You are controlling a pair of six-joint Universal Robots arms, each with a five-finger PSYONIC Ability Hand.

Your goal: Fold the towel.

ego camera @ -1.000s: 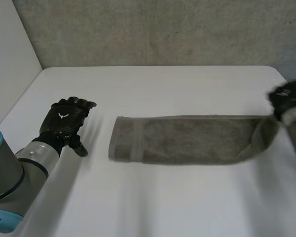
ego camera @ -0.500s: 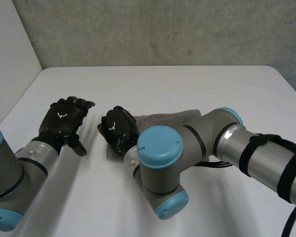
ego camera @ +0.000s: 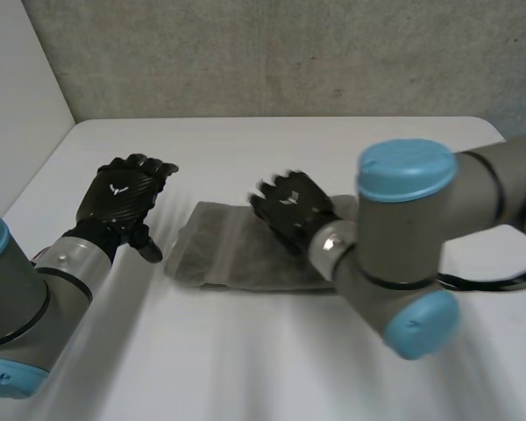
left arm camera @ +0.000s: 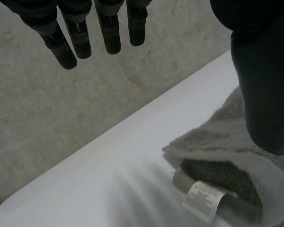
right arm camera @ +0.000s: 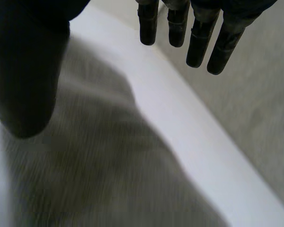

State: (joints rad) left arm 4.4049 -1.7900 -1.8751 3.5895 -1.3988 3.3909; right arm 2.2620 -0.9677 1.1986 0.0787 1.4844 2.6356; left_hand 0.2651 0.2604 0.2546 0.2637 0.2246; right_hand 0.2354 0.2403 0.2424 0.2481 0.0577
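A grey-brown towel (ego camera: 219,250) lies folded over on itself in the middle of the white table (ego camera: 272,360); its layered end with a white label (left arm camera: 202,199) faces my left hand. My left hand (ego camera: 123,195) hovers open over the table just left of the towel, fingers (left arm camera: 85,33) straight, holding nothing. My right hand (ego camera: 289,208) is above the towel's middle, open, its fingers (right arm camera: 199,38) spread and clear of the cloth (right arm camera: 99,170) beneath its palm. The right arm's wrist (ego camera: 403,237) covers the towel's right part.
A rough grey wall (ego camera: 272,53) runs along the table's far edge. A pale wall (ego camera: 13,96) stands at the left. Bare table surface lies in front of the towel and behind it.
The right hand carried the towel's right end across to the left end, folding the towel in half, then opened and drew back to the right. The left hand shifted slightly away.
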